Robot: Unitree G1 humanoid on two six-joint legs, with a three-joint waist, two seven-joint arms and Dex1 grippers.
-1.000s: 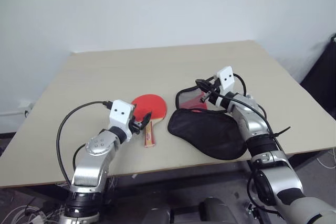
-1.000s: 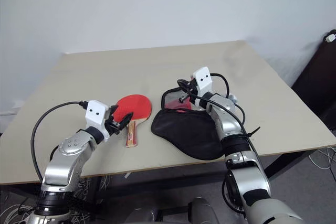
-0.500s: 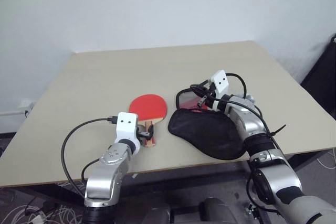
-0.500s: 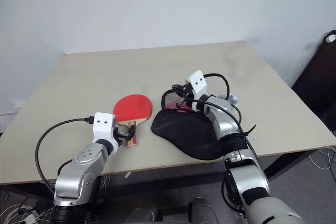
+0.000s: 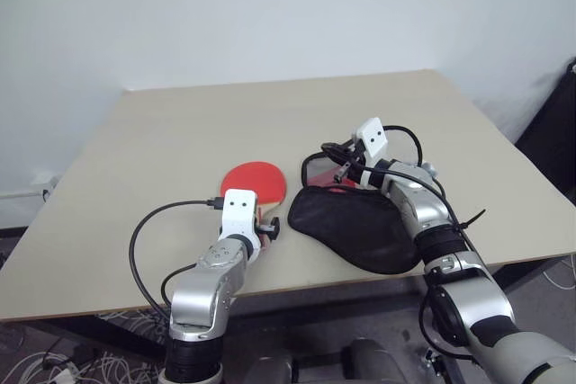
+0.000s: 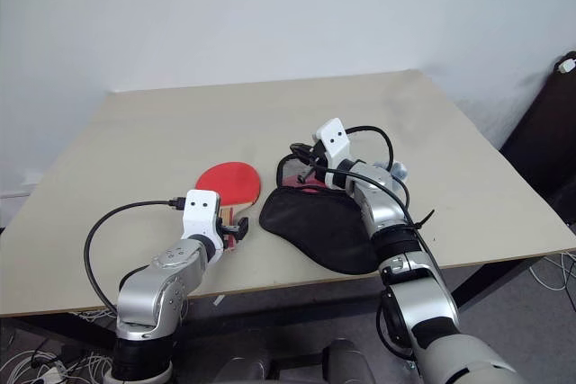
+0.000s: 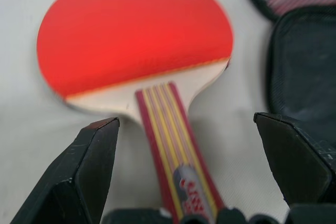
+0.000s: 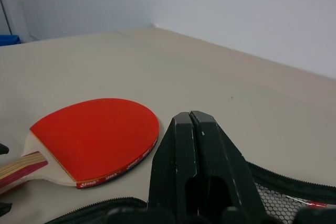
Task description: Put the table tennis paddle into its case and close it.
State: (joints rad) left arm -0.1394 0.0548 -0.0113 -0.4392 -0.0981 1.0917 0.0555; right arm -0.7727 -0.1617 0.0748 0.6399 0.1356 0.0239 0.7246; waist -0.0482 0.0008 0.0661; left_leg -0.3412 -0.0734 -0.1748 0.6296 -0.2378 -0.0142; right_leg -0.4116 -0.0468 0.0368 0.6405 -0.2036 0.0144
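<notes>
On the pale beige rectangular surface lies the table tennis paddle, a round bat faced in red rubber with a short light wooden handle carrying red, dark and yellow stripes; it rests flat with its blade toward the far edge and its handle pointing back toward the near edge. Just beside it, on the robot's right, lies the case, a black soft fabric pouch shaped like a paddle, unzipped, with its black top flap lying flat near the front edge of the surface and a raised zipped rim with red lining and mesh showing at its far end. The left tool is at the handle end of the paddle with its two black fingers spread wide apart, one on either side of the striped handle; the handle runs between them without either finger visibly pressing on it, so nothing is gripped. The right tool is held above the far, open end of the case, pointing across toward the paddle's red blade, and its two black fingers are pressed flat together with no gap and nothing between them. In the right wrist view the zipped mesh edge of the case lies just beneath that tool.
</notes>
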